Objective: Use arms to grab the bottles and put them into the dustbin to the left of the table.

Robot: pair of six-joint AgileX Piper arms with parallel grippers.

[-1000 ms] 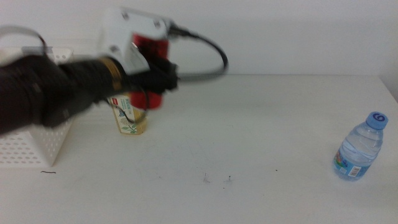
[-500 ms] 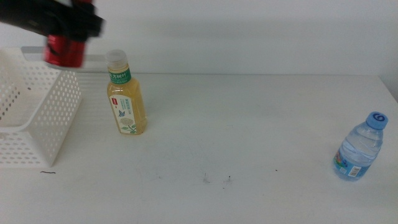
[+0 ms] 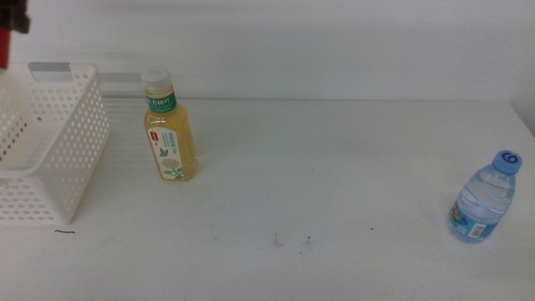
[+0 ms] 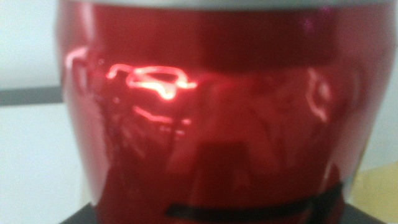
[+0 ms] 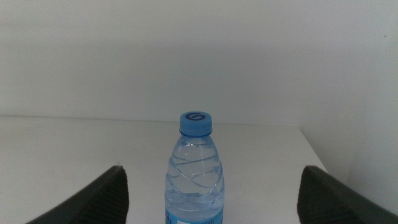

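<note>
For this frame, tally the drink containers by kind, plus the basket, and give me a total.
Yellow tea bottle: 1
Clear water bottle: 1
Red can, held in the left gripper: 1
White basket: 1
Total: 4

tea bottle (image 3: 170, 130) just beside dustbin (image 3: 58, 159), water bottle (image 3: 485, 199) well apart

one yellow tea bottle (image 3: 170, 130), one clear blue-capped water bottle (image 3: 485, 198), one red can (image 4: 205, 112), one white perforated basket (image 3: 50, 150), one white table (image 3: 334, 167), two grippers, left (image 3: 12, 15), right (image 5: 211, 193)
</note>
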